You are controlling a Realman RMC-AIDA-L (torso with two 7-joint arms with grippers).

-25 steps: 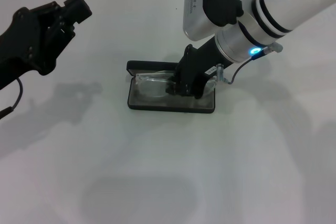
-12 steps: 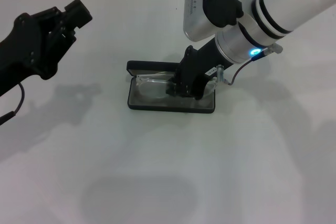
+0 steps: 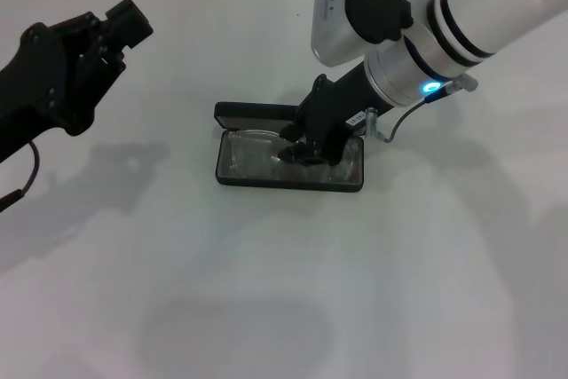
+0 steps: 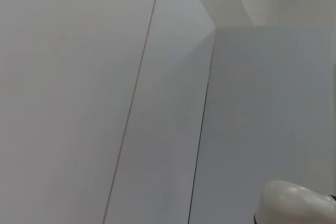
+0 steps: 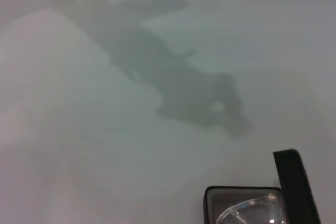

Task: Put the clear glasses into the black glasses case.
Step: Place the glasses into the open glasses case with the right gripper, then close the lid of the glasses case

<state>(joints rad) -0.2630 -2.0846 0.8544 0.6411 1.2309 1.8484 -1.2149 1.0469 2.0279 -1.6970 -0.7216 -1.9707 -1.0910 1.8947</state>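
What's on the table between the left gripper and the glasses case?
Nothing: in the head view only bare white table lies between the left gripper and the case.

Apart from a small white printed label on the right gripper, no legible text, labels, brands or numbers are showing in any view; nothing is reading on the black glasses case [image 3: 290, 159] either.

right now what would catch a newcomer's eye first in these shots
The big white right arm, with a glowing blue light, reaches down to the middle of the white table, its right pincer low over the open black glasses case. The clear glasses lie inside the case on its grey lining. The dark left pincer hangs raised at the far left, well away from the case.
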